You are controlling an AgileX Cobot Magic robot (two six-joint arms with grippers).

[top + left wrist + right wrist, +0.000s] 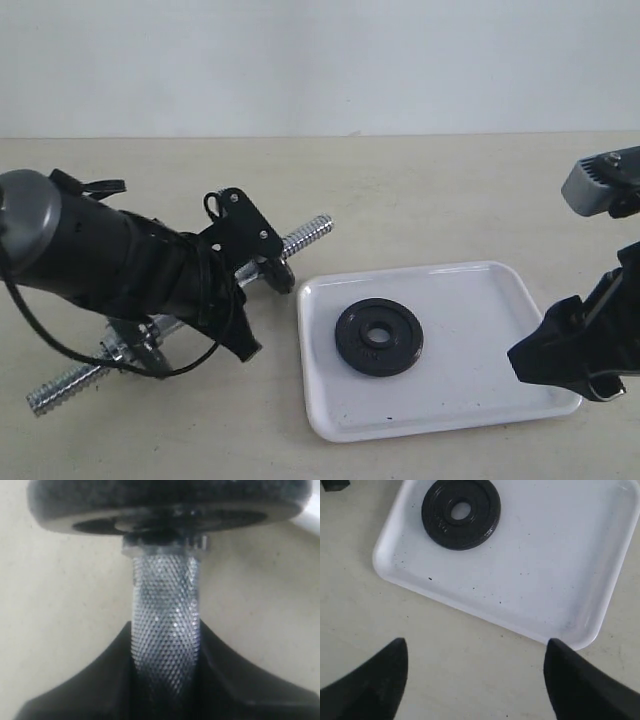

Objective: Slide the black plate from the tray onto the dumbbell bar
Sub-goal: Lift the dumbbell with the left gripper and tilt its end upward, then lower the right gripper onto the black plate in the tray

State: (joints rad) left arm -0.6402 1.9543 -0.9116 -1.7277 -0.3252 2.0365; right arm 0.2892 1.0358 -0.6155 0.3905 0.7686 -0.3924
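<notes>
The black plate (378,337) (461,512) lies flat on the left half of the white tray (450,415) (555,575). My left gripper (255,290) (165,680) is shut on the knurled middle of the dumbbell bar (308,233) (165,615), holding it slanted with one threaded end pointing toward the tray. In the left wrist view a black disc (165,505) and a chrome collar (165,545) sit on the bar just beyond the fingers. My right gripper (540,335) (475,650) is open and holds nothing. It hovers by the tray's right edge, apart from the plate.
The bar's other threaded end (60,388) rests low near the table's front left, with chrome collars beside it. The beige table (450,190) runs back to a white wall. The right arm's camera housing (600,180) shows at the far right.
</notes>
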